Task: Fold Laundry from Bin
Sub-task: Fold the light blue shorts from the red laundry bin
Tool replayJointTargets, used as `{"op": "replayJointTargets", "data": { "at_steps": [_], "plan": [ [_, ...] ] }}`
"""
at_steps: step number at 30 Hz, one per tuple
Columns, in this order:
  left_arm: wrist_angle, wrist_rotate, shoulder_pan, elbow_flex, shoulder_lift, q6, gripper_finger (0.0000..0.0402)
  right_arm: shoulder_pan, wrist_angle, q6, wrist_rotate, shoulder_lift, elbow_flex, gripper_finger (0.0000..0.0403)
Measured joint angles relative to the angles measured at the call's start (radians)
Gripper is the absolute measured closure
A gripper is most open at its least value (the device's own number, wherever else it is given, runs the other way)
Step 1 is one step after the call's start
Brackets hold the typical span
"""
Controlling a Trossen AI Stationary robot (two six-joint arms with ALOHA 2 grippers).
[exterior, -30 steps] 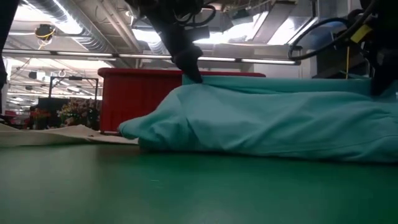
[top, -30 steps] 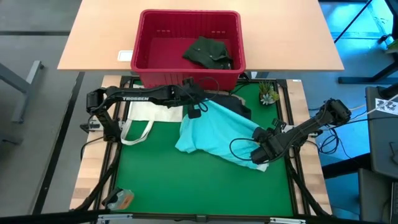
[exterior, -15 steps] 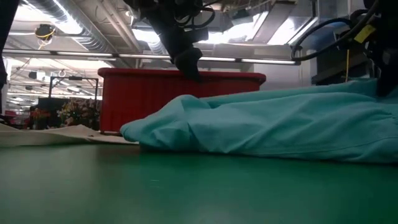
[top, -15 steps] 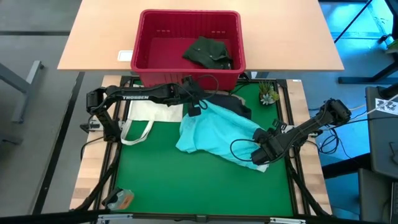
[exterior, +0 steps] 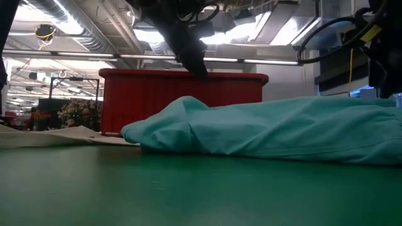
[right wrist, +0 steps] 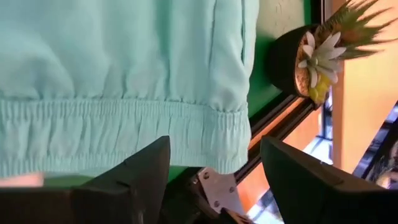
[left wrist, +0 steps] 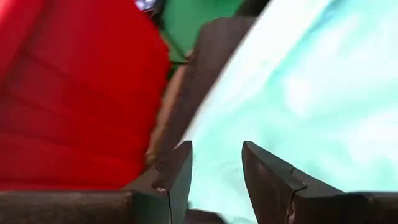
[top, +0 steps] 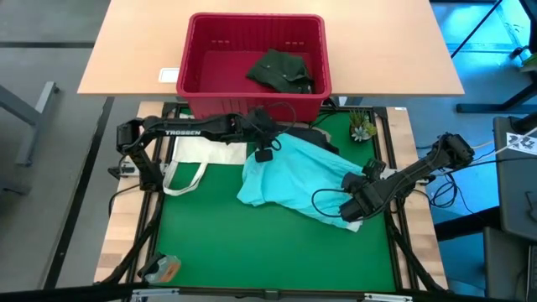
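We found the turquoise garment (top: 294,180) limp on the green tabletop (top: 252,243), before the red bin (top: 197,84). Left end effector (left wrist: 214,165) and right end effector (right wrist: 214,165) both stood apart, empty. We judged it light, floppy; best pinched at the elastic hem (right wrist: 112,127).

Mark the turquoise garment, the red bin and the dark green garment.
turquoise garment (top: 289,178): high view, middle of the cloth.
red bin (top: 195,50): high view, left wall.
dark green garment (top: 281,70): high view, centre of the bundle, inside the bin.
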Motion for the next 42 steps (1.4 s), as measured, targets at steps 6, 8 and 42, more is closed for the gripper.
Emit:
{"op": "replayJointTargets", "data": {
  "at_steps": [6,8,42],
  "plan": [
    [0.001,0.034,-0.03,0.0,0.0,-0.027,0.0275,0.0,0.006,-0.003,0.018,0.0,0.0,0.0154],
    [0.007,0.039,-0.042,0.0,0.0,-0.021,0.0277,0.0,0.022,-0.006,0.035,0.0,0.0,0.0154],
    [0.029,0.072,-0.285,0.0,0.0,-0.012,0.0314,-0.528,0.578,-0.6,0.104,0.02,0.001,0.0155]
  ]
}}
